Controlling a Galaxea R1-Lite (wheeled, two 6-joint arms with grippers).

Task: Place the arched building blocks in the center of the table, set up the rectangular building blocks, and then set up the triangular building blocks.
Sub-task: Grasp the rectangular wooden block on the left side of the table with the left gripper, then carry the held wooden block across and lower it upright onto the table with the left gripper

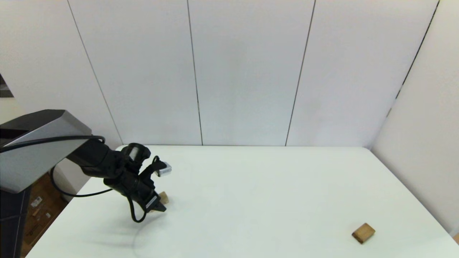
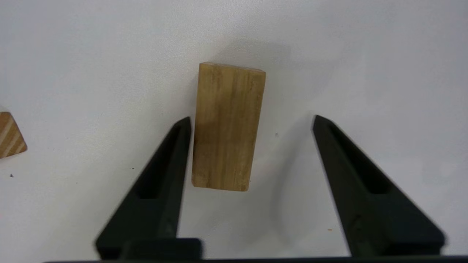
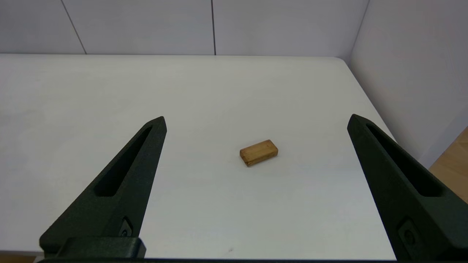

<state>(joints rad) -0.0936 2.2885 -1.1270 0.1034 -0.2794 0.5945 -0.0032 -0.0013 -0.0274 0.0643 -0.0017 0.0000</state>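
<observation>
The arched block (image 2: 227, 126) lies flat near the left edge of the table (image 1: 258, 186), between the spread fingers of the left gripper (image 2: 252, 120); one finger is just beside its long side, the other apart. Judged rigid, light, smooth wood: grip across the two long sides. The left wrist view shows this alignment and, beside it, the triangular block (image 2: 11, 136); the head view hides both. The right gripper (image 3: 256, 122), fingers apart, hovers facing the rectangular block (image 3: 259, 152) near the right front corner.

Pale arched block (image 2: 227, 128) flat on table (image 2: 73, 54)
</observation>
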